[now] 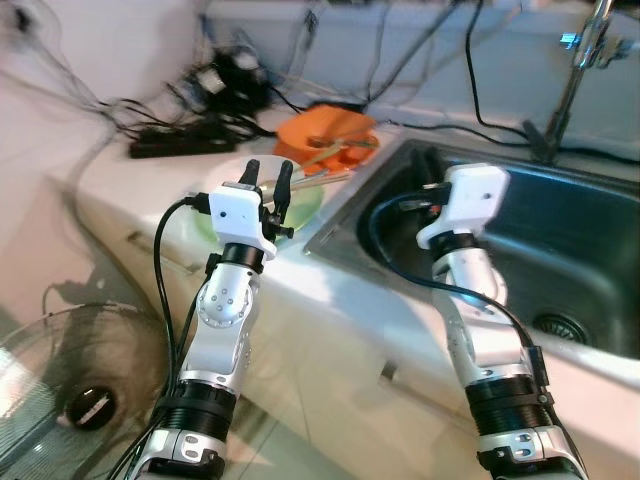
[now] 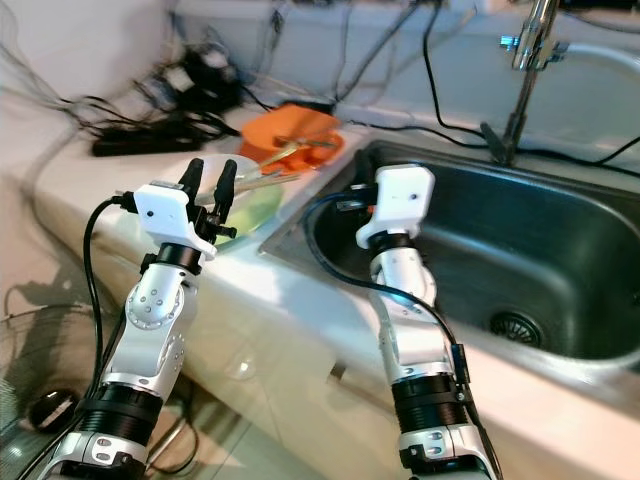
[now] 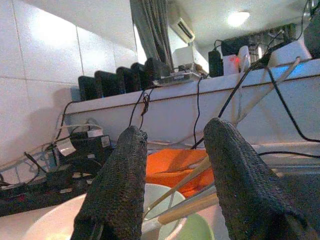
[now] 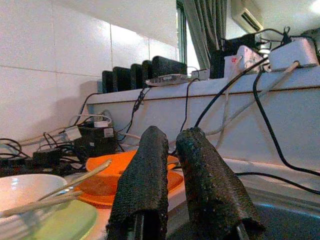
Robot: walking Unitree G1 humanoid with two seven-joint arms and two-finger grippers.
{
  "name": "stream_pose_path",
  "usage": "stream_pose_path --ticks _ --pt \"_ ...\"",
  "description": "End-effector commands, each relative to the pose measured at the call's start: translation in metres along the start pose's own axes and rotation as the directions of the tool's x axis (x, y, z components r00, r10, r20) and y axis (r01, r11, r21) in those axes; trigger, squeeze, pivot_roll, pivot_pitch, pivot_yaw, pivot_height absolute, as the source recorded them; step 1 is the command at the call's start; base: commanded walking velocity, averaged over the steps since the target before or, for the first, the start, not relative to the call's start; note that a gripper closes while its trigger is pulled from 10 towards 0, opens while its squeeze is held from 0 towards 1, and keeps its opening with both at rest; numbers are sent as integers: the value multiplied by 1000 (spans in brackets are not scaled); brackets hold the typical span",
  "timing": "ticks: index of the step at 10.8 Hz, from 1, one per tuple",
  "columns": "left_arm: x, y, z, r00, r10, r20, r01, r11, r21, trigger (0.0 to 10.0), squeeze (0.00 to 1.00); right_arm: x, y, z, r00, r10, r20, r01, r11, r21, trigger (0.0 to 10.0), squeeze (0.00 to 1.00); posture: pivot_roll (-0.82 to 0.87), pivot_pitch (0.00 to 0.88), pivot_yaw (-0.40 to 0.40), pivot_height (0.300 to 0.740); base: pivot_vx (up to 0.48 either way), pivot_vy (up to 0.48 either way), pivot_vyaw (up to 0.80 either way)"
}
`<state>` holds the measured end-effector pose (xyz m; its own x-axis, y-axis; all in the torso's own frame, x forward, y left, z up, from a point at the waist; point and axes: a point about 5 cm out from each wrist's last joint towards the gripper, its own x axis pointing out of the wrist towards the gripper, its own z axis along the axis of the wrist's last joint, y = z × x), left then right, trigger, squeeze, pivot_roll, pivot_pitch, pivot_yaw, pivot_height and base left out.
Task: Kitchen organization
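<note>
Open sink basin (image 1: 590,250) right; stacked dishes (image 1: 300,205), orange plate (image 1: 325,130), cables (image 1: 190,135) crowding the counter left.

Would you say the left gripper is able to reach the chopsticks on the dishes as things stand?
Probably yes. The left gripper hovers open just before the green plate, and the chopsticks lie in line between its fingers with nothing in the way.
</note>
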<state>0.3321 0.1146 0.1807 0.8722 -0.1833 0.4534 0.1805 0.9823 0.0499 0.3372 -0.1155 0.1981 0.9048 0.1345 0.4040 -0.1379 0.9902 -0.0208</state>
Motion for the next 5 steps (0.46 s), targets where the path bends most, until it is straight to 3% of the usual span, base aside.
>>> stream_pose_path --ticks 1,5 --pt "1 1 3 1000 -6 9 6 1000 2 10000 0 2 -1 4 1000 -3 16 3 1000 3 10000 0 45 0 102 740 0 0 0" --pt "0 -1 0 1000 -25 -14 25 1000 7 10000 0 2 0 3 1000 3 8 -3 1000 1 10000 0 44 0 100 740 0 0 0"
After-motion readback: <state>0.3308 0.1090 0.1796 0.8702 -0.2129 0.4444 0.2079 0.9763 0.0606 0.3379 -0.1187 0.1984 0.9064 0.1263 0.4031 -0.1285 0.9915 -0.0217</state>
